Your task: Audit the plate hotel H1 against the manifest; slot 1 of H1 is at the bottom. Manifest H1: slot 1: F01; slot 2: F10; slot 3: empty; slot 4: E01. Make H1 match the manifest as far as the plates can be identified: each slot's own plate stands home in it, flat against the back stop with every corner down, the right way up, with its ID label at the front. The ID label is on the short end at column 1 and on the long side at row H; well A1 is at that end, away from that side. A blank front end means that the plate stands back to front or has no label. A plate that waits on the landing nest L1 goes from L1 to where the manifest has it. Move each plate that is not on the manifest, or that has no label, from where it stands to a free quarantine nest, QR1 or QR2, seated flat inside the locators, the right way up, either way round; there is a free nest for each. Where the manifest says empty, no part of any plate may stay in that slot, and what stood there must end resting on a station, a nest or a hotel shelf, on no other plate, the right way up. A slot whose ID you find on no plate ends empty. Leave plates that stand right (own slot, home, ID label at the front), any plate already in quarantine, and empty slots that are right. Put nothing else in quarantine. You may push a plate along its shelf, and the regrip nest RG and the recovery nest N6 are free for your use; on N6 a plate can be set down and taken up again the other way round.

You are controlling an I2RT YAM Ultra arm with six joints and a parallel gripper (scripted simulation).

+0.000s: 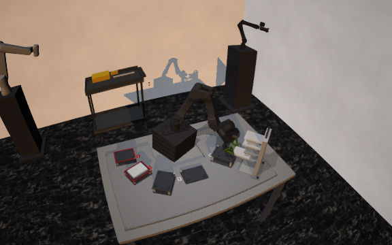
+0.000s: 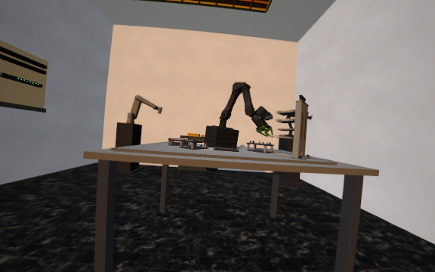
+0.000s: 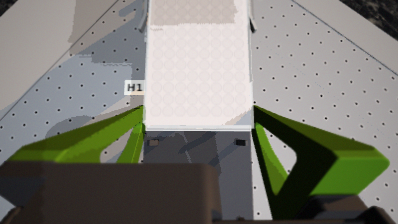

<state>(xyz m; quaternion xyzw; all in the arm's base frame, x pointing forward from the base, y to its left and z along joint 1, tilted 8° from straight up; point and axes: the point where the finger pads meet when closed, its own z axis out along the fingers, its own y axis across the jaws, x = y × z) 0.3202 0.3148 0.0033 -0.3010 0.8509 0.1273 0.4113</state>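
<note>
My gripper [image 1: 235, 149] [image 2: 271, 133] [image 3: 198, 111] is shut on the near end of a white plate [image 1: 242, 152] [image 3: 199, 75], one green finger against each long side. The plate points into hotel H1 [image 1: 262, 154] [image 2: 300, 128], low in its stack and in front of the upright. Its near end shows no readable label. Further white plates [image 1: 254, 136] [image 2: 286, 112] stand on shelves above; their IDs cannot be read. The plate's far end is cut off in the wrist view. Another white plate [image 1: 137, 170] lies in a red-edged nest at the left.
A dark raised nest [image 1: 223, 158] [image 3: 200, 150] stands directly below and before the gripper. Another red-edged nest [image 1: 124, 155] holds no plate. Two dark stations [image 1: 163, 182] [image 1: 194, 173] stand at the table's middle. The arm's base block [image 1: 174, 143] stands behind them.
</note>
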